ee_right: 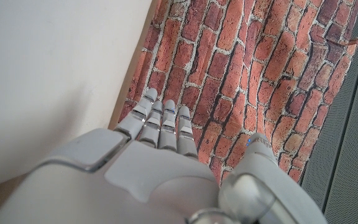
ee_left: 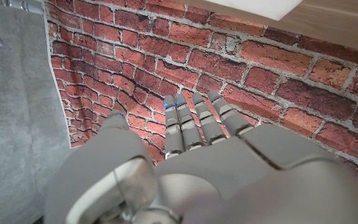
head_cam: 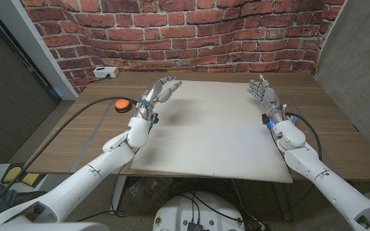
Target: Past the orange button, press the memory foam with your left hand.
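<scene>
The memory foam (head_cam: 211,131), a wide pale sheet, covers the middle of the wooden worktop (head_cam: 76,138); its far edge lies close to the brick wall (head_cam: 191,32) and its near edge reaches the worktop's front. The orange button (head_cam: 121,104) sits on the bare wood just off the foam at about 9 o'clock, with a black cable (head_cam: 85,106) from the left wrist passing behind it.

The left hand (head_cam: 161,91) is over the foam's far corner at about 10 o'clock, just beside the button, fingers (ee_left: 194,121) stretched out side by side and holding nothing. It does not touch the foam: the head view shows it raised in the air, and the left wrist view shows the fingers against the wall, with only a strip of foam cut off at the frame edge.

The right hand (head_cam: 264,93) stands at the foam's far corner at about 2 o'clock, fingers loosely extended and empty; it does not touch the foam either. A white box (head_cam: 105,72) lies by the wall at about 11 o'clock, too small to identify.
</scene>
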Controlling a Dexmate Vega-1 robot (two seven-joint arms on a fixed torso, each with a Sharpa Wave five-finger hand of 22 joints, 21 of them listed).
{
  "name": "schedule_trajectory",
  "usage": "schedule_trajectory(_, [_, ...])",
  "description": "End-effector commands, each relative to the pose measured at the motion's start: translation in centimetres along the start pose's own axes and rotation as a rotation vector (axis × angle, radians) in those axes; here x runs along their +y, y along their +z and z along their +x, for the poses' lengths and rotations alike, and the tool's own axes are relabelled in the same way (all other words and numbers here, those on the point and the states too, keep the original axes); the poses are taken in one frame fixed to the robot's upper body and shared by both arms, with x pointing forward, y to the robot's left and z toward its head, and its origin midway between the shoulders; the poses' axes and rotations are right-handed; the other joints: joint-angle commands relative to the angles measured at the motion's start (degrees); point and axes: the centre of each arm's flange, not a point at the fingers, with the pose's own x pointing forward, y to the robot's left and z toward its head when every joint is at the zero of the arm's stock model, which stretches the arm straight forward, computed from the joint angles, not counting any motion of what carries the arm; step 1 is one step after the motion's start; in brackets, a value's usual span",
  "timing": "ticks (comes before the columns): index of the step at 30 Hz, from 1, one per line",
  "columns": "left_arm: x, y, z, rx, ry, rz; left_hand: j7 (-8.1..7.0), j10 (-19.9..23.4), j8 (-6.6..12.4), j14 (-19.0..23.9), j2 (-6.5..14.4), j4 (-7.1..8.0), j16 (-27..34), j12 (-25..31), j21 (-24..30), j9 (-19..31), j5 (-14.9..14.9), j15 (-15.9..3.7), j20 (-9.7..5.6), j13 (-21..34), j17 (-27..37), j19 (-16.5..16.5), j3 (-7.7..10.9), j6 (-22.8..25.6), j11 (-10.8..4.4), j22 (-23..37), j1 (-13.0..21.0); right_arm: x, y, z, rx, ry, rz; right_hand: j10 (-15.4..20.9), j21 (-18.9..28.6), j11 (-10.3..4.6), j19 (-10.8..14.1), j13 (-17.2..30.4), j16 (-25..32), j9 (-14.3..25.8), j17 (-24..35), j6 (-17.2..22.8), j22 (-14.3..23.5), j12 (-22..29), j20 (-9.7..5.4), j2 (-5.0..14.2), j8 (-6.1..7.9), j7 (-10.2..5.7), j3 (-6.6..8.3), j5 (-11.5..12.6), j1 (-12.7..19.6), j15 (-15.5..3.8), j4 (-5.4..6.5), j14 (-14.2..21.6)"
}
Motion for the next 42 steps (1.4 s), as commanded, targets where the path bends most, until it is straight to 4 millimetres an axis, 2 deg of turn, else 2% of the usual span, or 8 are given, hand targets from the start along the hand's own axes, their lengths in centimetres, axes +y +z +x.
schedule_trajectory(1, [1.4,-1.2,-0.2,0.01,0.007,-0.24,0.09,0.1,-0.22,0.2,-0.7,0.54,0.4,-0.1,0.4,0.1,-0.2,0.26,0.47,0.1,0.1,0.1,0.01,-0.6,0.66,0.2,0.0,-0.2,0.4,-0.2,-0.006,0.007,-0.013,0.3,-0.4,0.01,0.3,0.3,0.0,0.2,0.3,0.3,0.3,0.0,-0.23,0.13,-0.16,-0.2,0.0,-0.1,0.3,0.02,-0.34,0.6])
schedule_trajectory(13, [2.6,-2.9,-0.6,0.033,0.018,-0.415,0.43,-0.6,-0.72,-0.2,-1.4,0.9,0.3,-0.3,0.3,0.1,-0.4,0.57,0.77,0.1,0.1,-0.2,-0.33,-2.3,1.34,0.1,-0.6,-0.5,1.0,-0.5,-0.011,0.005,-0.02,0.3,-0.5,0.01,0.3,0.3,0.0,0.2,0.3,0.3,0.3,0.0,-0.2,0.14,-0.18,-0.17,-0.02,-0.1,0.3,0.07,-0.35,0.6])
schedule_trajectory(19, [3.0,-4.3,-0.7,0.074,0.035,-0.48,0.57,-1.9,-1.06,-1.2,-1.8,1.23,-0.1,-0.7,0.2,0.1,-0.4,1.2,1.24,0.1,0.1,-0.6,-0.59,-3.9,1.73,0.1,-1.2,-0.7,0.8,-0.7,-0.008,0.002,-0.011,0.3,-0.5,0.0,0.4,0.3,0.0,0.2,0.3,0.3,0.3,0.0,-0.2,0.13,-0.17,-0.15,-0.04,-0.1,0.3,0.08,-0.35,0.6])
schedule_trajectory(24, [2.8,-5.1,-0.8,0.091,0.024,-0.548,0.68,-2.7,-1.28,-1.6,-2.1,1.48,-0.1,-0.8,0.2,0.1,-0.4,1.46,1.57,0.1,0.1,-0.7,-0.87,-5.2,2.37,0.1,-1.7,-0.8,0.6,-0.9,-0.006,-0.002,0.0,0.3,-0.6,0.02,0.4,0.3,0.0,0.2,0.3,0.3,0.3,0.0,-0.23,0.13,-0.19,-0.21,-0.05,-0.1,0.3,0.07,-0.35,0.6])
schedule_trajectory(28, [2.5,-5.3,-0.7,0.105,-0.003,-0.56,1.04,-5.0,-1.77,-3.4,-2.8,2.15,-0.4,-1.1,-0.2,0.1,-0.5,1.96,1.63,0.1,0.1,-1.9,-1.61,-9.1,2.62,0.1,-3.0,-0.9,0.4,-1.0,0.0,-0.006,0.002,0.2,-0.6,0.0,0.4,0.3,0.0,0.2,0.3,0.3,0.3,0.0,-0.22,0.13,-0.18,-0.2,-0.05,-0.1,0.3,0.07,-0.35,0.6])
schedule_trajectory(30, [2.2,-5.6,-0.7,0.116,-0.017,-0.586,1.17,-6.2,-1.87,-4.2,-3.2,2.71,-0.3,-1.2,-0.2,0.1,-0.4,2.46,1.61,0.1,0.2,-2.4,-2.17,-11.6,3.91,0.1,-4.0,-0.9,0.3,-1.1,0.005,-0.009,0.017,0.2,-0.6,0.01,0.4,0.3,-0.1,0.2,0.3,0.3,0.3,-0.1,-0.22,0.14,-0.18,-0.19,-0.06,-0.1,0.3,0.08,-0.35,0.6])
schedule_trajectory(33, [1.9,-6.1,-0.7,0.137,-0.035,-0.623,1.55,-7.9,-1.8,-5.8,-3.4,3.2,-0.4,-1.3,-0.3,0.1,-0.4,3.28,2.02,0.2,0.2,-3.0,-2.63,-14.2,4.54,0.1,-4.8,-0.8,0.2,-1.0,0.008,-0.006,0.022,0.2,-0.7,0.0,0.4,0.3,0.0,0.2,0.3,0.3,0.3,0.0,-0.22,0.15,-0.18,-0.2,-0.06,-0.1,0.3,0.04,-0.35,0.6])
schedule_trajectory(42, [1.8,-6.1,-1.1,0.152,-0.022,-0.629,1.63,-8.4,-1.5,-6.3,-3.5,3.37,-0.4,-1.2,-0.4,0.1,-0.3,3.32,1.96,0.2,0.2,-3.4,-2.82,-14.6,4.78,0.1,-5.1,-0.5,0.1,-0.4,0.013,0.014,0.027,0.3,-0.7,0.05,0.4,0.3,0.0,0.2,0.3,0.4,0.3,0.0,-0.22,0.15,-0.17,-0.17,-0.08,-0.1,0.3,0.07,-0.34,0.6])
